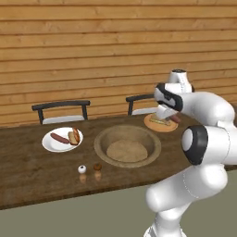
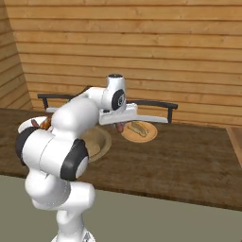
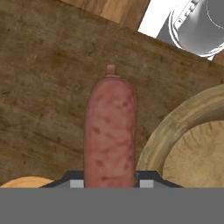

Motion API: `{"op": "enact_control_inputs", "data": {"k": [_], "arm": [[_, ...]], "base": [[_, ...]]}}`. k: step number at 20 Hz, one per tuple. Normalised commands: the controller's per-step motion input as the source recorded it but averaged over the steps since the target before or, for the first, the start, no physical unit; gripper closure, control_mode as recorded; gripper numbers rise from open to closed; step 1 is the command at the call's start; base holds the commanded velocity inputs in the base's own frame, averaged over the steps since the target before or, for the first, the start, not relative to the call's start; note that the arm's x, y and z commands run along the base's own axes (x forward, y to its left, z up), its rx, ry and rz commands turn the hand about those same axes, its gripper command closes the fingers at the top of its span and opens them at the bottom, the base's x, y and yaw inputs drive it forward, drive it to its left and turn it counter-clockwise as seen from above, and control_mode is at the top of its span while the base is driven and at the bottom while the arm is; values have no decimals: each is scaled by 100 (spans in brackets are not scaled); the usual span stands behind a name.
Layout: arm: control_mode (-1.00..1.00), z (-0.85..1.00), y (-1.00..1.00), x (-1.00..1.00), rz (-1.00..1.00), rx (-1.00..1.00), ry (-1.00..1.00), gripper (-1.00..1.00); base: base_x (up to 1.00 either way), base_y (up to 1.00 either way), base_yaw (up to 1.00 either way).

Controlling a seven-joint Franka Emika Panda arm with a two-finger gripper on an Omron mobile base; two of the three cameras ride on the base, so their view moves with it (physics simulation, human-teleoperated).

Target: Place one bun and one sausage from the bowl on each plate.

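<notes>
Gripping a sausage (image 3: 110, 131), pincer (image 3: 110, 183) beside bowl (image 3: 175, 127) rim.

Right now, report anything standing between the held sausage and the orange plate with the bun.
Nothing visible does. The gripper holds the sausage right by the orange plate's rim, over the table; the bun lies on the plate's middle.

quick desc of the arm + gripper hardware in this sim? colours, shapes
Arm: glossy white rounded links, fat and tube-like, with black bands at the joints. White hand, flat and elongated. Gripper: two small dark fingertips with light grey pads. No cables or markings that I can see.
</notes>
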Motion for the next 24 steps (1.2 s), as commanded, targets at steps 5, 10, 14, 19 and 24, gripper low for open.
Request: {"op": "enact_control_inputs", "data": {"k": [5,10,14,19,24], "arm": [[-100,-10,-67,72,38,7,-1,100],[-100,-20,-74,41,47,15,-2,100],[-100,-11,-71,43,47,11,0,100],[-100,-1,-85,31,31,10,-2,100],[-100,0,-66,11,-14,13,16,100]], "base": [[0,0,0],[0,0,0],[0,0,0],[0,0,0],[0,0,0]]}}
